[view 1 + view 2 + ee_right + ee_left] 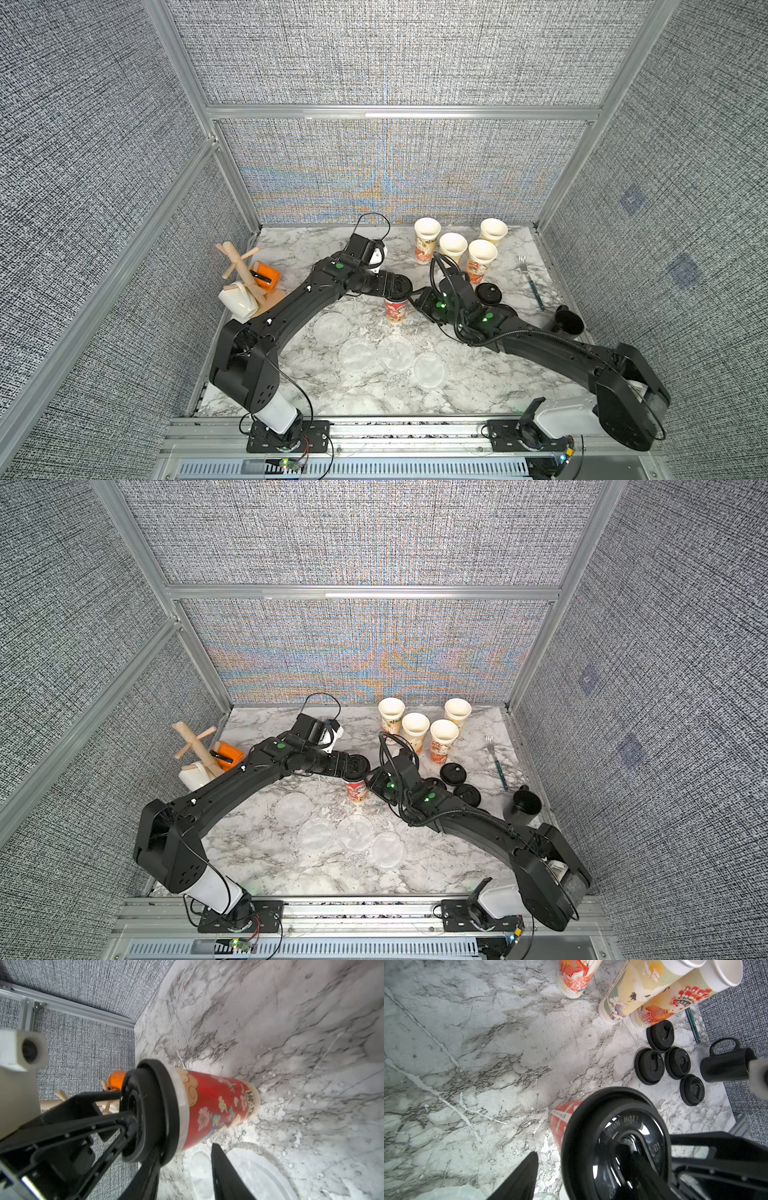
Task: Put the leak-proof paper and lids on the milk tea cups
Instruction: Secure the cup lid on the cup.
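Mid-frame, the left claw straddles the black lid wide-jawed on the red cup, the right claw part-open at its rim (neither grip clear), likely seating it; four paper discs lie lower-centre.

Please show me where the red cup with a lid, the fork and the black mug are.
red cup [396, 312], in a top view, on its printed side wall.
fork [533, 286], in a top view, on its handle.
black mug [568, 321], in a top view, on its dark inside.
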Robot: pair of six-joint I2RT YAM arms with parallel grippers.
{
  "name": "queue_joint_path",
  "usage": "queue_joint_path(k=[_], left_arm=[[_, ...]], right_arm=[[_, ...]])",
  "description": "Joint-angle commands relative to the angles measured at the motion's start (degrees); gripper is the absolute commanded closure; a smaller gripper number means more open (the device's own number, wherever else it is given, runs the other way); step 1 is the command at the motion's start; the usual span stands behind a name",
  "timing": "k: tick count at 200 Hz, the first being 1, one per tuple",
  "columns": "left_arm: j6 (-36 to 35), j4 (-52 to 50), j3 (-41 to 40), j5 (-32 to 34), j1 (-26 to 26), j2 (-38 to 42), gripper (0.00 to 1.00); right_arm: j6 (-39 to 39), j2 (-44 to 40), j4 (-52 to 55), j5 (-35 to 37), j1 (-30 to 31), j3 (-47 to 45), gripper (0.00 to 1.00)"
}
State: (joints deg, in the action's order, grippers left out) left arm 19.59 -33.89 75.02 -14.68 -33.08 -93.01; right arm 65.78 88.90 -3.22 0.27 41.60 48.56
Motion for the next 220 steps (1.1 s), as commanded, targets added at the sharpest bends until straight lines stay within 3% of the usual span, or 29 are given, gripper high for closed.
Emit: queue_joint_path(k=[1, 52, 101, 145, 179, 220], left_arm=[[-2.55, -16.84, -1.29, 7.91, 0.03, -1.47, 0.3], [-2.64, -16.61, 0.97, 7.24, -0.03, -2.33, 0.3], [-3.13, -17.7, 7.37, 5.81, -0.01, -3.24, 0.29], [-3.89, -17.03, 13.08, 3.67, 0.03, -3.34, 0.24], [-5.14, -12.91, 16.13, 1.81, 0.03, -1.89, 0.2], [-6.51, -10.47, 17.56, 1.02, -0.01, -0.67, 0.19]], right_arm=[[-4.81, 1.21, 16.47, 7.29, -0.91, 0.95, 0.58], [-21.36, -6.35, 13.15, 6.26, -0.96, 3.74, 0.51], [-37.14, -16.26, 9.04, 1.58, -2.29, -0.56, 0.29], [-49.65, -16.01, 3.99, -5.38, -2.34, -5.34, 0.07], [-56.68, -14.57, -1.06, -7.26, -2.32, -7.2, 0.02], [-58.27, -13.13, -7.05, -9.76, -2.32, -7.8, 0.02]])
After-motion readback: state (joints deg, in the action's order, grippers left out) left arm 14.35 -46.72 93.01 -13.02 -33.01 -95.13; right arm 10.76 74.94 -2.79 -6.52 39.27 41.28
